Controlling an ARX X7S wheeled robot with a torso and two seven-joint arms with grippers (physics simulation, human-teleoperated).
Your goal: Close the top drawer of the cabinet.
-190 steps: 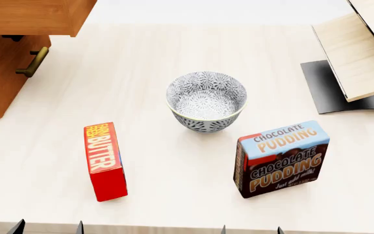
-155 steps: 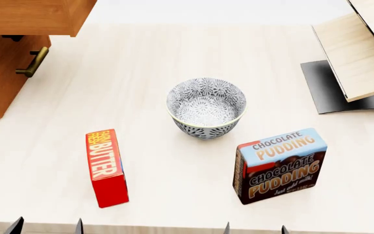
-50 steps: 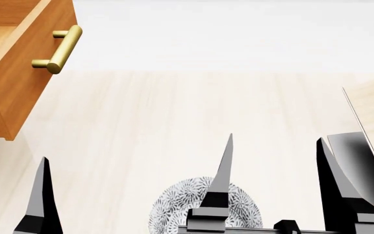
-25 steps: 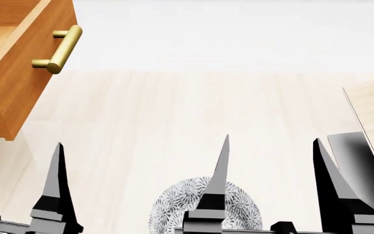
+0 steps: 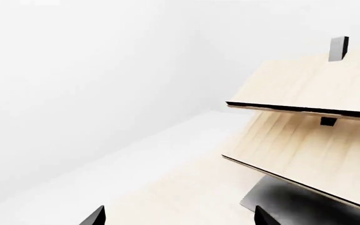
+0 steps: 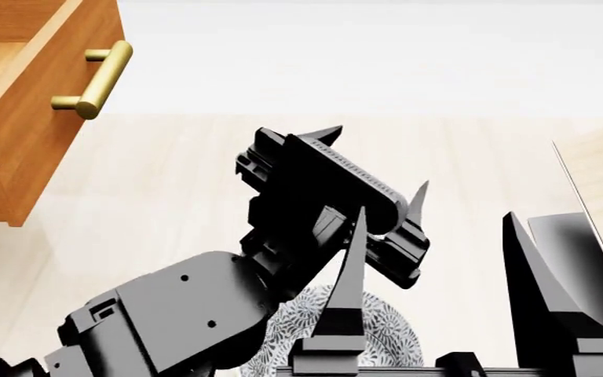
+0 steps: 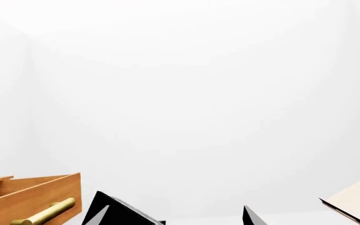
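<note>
The orange-brown wooden top drawer hangs open at ten o'clock — the left claw, fingers spread, is only approaching; next it must press that shiny brass bar handle.

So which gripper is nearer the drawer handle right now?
The left gripper, raised mid-table; the right gripper sits lower, farther from the top drawer's brass handle.
</note>
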